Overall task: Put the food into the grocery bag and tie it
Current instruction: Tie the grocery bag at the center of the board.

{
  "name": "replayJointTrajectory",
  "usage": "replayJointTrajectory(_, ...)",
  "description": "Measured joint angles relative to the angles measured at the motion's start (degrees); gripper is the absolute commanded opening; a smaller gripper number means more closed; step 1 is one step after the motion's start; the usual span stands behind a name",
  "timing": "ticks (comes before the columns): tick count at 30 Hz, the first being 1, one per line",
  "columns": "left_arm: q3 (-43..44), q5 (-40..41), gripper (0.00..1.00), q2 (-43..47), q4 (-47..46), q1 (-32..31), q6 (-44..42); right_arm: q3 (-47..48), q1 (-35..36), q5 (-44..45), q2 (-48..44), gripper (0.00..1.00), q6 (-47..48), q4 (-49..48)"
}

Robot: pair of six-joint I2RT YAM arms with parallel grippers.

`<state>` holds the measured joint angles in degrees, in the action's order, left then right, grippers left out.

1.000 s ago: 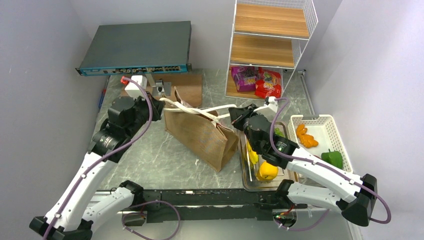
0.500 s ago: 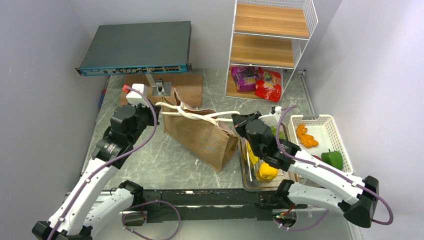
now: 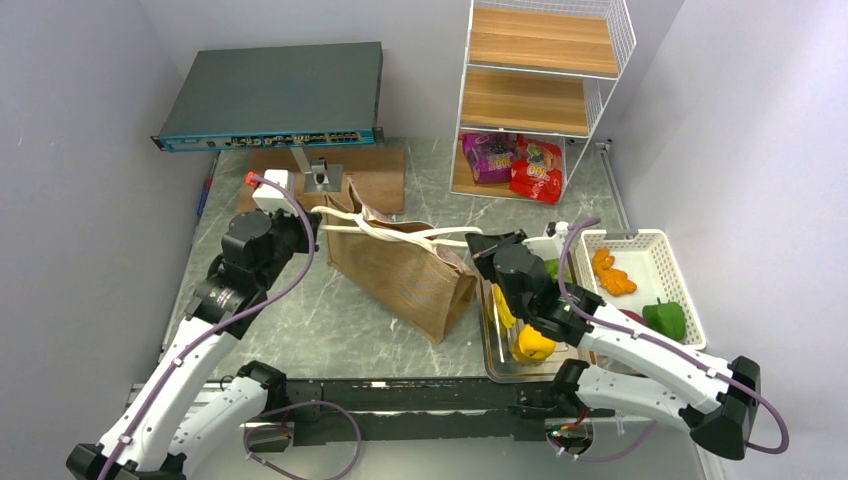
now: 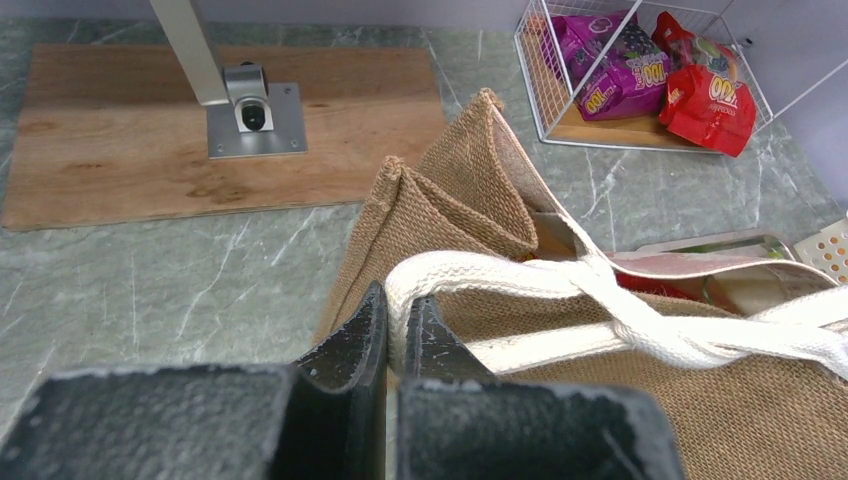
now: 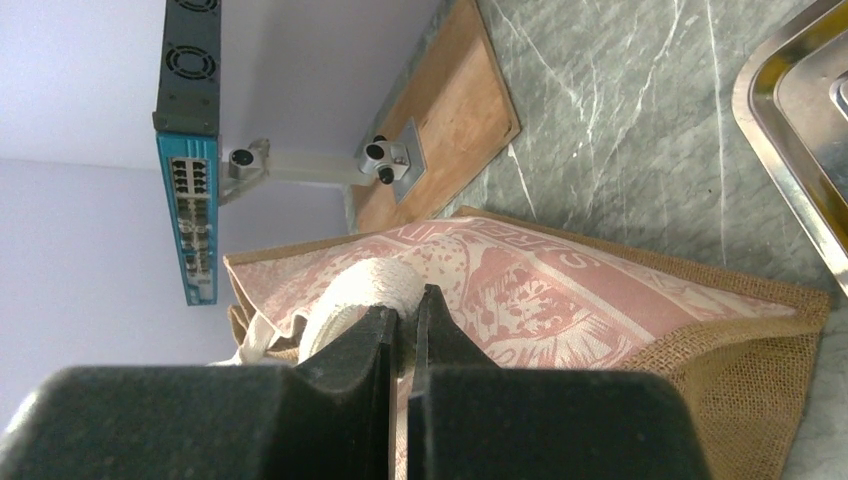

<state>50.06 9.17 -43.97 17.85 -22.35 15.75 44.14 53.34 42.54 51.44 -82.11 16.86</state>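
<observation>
The left fingers (image 4: 365,335) were pressed together on a cream rope handle (image 4: 480,275) at the left end of the brown grocery bag (image 3: 400,270). The right fingers (image 5: 365,345) were clamped on a second rope loop (image 5: 365,285) at its right end, so both ropes lay stretched across the bag's mouth. The bag stood mid-tabletop (image 3: 300,320), with a wooden board (image 4: 130,130) and its metal post base (image 4: 255,105) behind. A metal tray (image 3: 497,368) of yellow fruit (image 3: 535,343) sat just right of it under the right arm, a white basket (image 3: 650,242) beyond that, and snack packets (image 3: 515,160) on a wire rack's (image 3: 610,40) bottom shelf.
</observation>
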Motion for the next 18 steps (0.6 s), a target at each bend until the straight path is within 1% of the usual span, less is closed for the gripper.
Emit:
replayJointTrajectory(4,0.0,-0.3,0.00,0.0,0.0,0.0,0.0,-0.8,-0.4,-0.4,-1.1,0.00,1.5,-1.1)
replayJointTrajectory(7,0.0,-0.5,0.00,0.0,-0.1,0.0,0.0,-1.4,-0.8,-1.2,-1.9,0.00,5.2,-3.3)
replayJointTrajectory(9,0.0,-0.7,0.00,0.1,-0.1,0.0,0.0,-2.5,-1.0,-1.9,-2.7,0.00,10.8,-7.0)
replayJointTrajectory(13,0.0,-1.9,0.00,1.6,0.3,1.0,-0.5,-3.9,-1.7,-5.4,-3.4,0.00,25.9,-15.9)
replayJointTrajectory(16,0.2,-2.5,0.00,3.1,1.1,1.6,-1.5,-3.3,-2.3,-9.0,-2.7,0.00,35.4,-19.7)
replayJointTrajectory(18,0.7,-3.0,0.00,3.8,2.0,2.1,-2.3,-1.4,-2.7,-11.6,-1.1,0.00,40.6,-20.6)
